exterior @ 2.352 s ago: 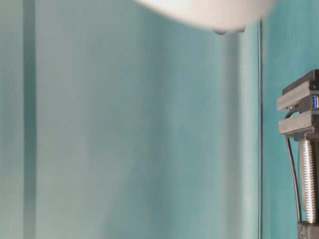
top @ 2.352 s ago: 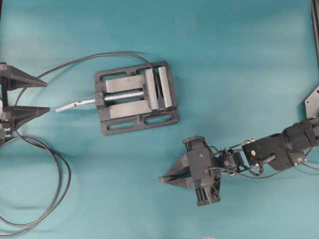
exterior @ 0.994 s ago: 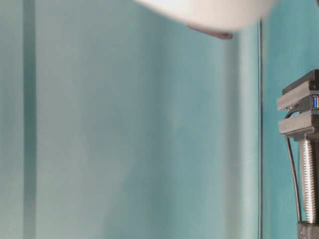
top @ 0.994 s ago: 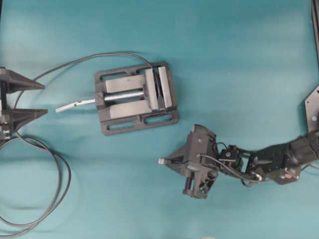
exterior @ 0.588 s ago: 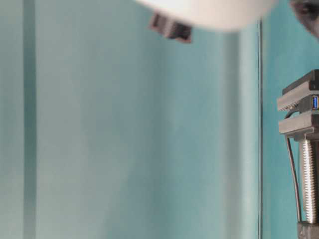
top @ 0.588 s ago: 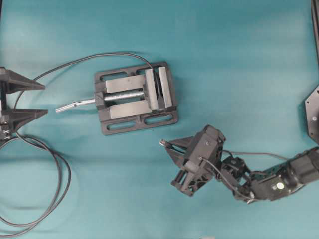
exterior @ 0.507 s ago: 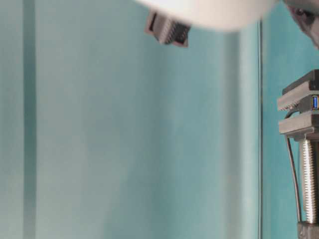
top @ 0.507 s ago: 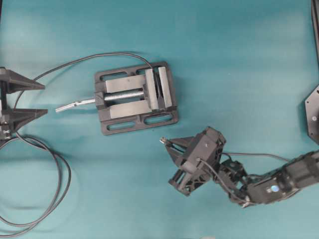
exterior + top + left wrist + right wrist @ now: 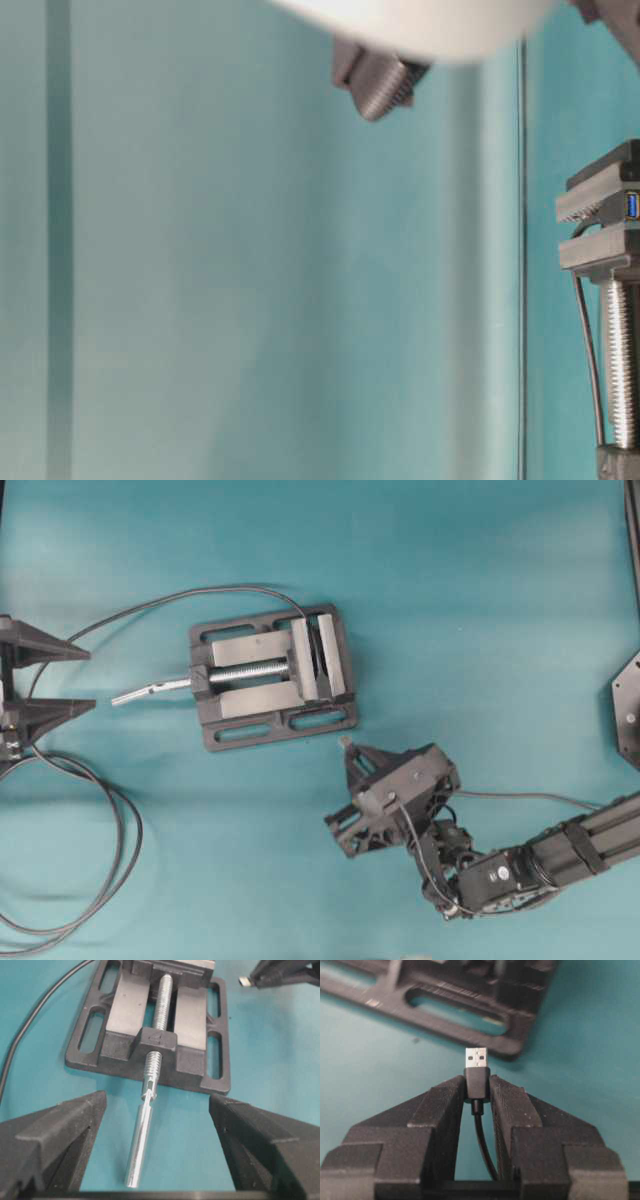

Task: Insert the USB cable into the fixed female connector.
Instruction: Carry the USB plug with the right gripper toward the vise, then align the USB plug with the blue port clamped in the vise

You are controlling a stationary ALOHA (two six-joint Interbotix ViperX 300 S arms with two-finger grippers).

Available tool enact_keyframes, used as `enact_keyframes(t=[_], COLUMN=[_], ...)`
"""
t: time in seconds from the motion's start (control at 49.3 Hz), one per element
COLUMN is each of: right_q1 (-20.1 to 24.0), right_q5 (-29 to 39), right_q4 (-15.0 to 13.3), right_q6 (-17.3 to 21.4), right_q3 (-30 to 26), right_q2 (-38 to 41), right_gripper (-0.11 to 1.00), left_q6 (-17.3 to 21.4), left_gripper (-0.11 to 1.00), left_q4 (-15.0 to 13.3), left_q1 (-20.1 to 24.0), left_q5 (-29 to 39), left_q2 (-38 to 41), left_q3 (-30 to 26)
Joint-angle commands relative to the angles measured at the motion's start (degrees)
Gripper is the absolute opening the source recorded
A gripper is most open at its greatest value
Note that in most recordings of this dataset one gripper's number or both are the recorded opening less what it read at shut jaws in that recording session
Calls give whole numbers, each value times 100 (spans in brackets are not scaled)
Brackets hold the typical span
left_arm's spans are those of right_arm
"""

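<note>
Vise (image 9: pixel 270 676): grey metal, on teal table (image 9: pixel 480 600), left of centre in overhead view; silver screw handle (image 9: pixel 150 690) projecting toward left edge.

Fixed female connector (image 9: pixel 631 205): clamped between vise jaws; blue-lined socket visible at table level. Long black cable (image 9: pixel 110 850) trailing from vise, looping toward lower left corner.

Left gripper (image 9: pixel 55 680): at left edge of overhead view, fingers spread wide, nothing between them, pointed at screw handle; well apart from vise.

Right gripper (image 9: pixel 477 1091): just below lower right corner of vise, tips angled up toward it. Fingers (image 9: pixel 445 1105) pinched narrow on black body of USB cable (image 9: pixel 477 1082); silver plug end protruding past fingertips, near vise base but not touching. Thin cable running back between fingers.

Table-level view: ribbed dark part (image 9: pixel 378 78) beneath blurred white shape at top, probably right gripper; too partial to confirm.
</note>
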Motion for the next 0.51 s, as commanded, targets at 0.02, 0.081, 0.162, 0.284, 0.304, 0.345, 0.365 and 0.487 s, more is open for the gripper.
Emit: enact_keyframes(t=[0.02,0.081,0.162,0.284,0.304,0.345,0.365,0.487], right_q1=[62,79,97,105,97,97,97,105], right_q5=[-360,-475,-536,-571,-589,-615,-624,-729], right_q4=[132,167,167,158,158,149,158,141], right_q6=[123,281,563,809,809,800,800,800], right_q3=[-255,-387,-545,-712,-729,-738,-738,-782], right_q2=[35,132,255,396,404,422,422,422], right_gripper=[20,20,20,20,20,20,20,20], left_q6=[-44,-44,-44,-44,-44,-44,-44,-44], left_gripper=[99,99,99,99,99,99,99,99], left_q4=[18,18,18,18,18,18,18,18], left_q1=[9,0,0,9,9,9,9,9], left_q5=[-44,-44,-35,-35,-44,-44,-35,-44], left_q2=[35,35,35,35,35,35,35,35], left_q3=[-70,-70,-70,-70,-70,-70,-70,-70])
